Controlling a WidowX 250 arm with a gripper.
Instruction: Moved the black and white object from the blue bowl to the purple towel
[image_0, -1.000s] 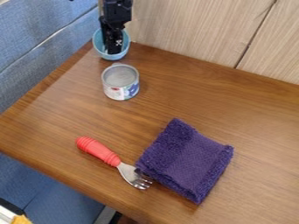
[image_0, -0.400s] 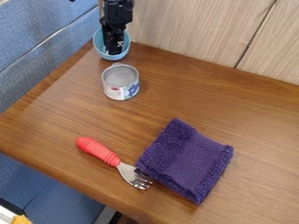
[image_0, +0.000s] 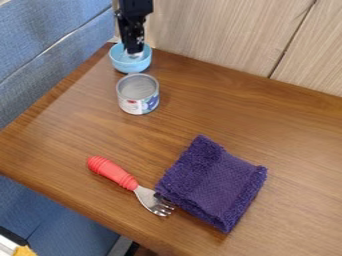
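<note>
Hand (image_0: 133, 51) hangs at the blue bowl (image_0: 127, 65), though how wide I cannot tell.

The round plastic-looking bowl (image_0: 130, 65) at the upper left of the frame is light blue. The black metal-and-plastic gripper (image_0: 133, 50) above it has small white marks low down, with a whitish patch under its tip. Below, the round silver-grey metal can (image_0: 138, 92) wears a white label printed in red and blue. At lower centre, the deep purple folded cloth towel (image_0: 214, 185) has a smoother, finely textured band. The fork (image_0: 127, 180) pairs a red ribbed handle with silver metal. Darker streaks grain the warm brown wooden table (image_0: 280, 130).
</note>
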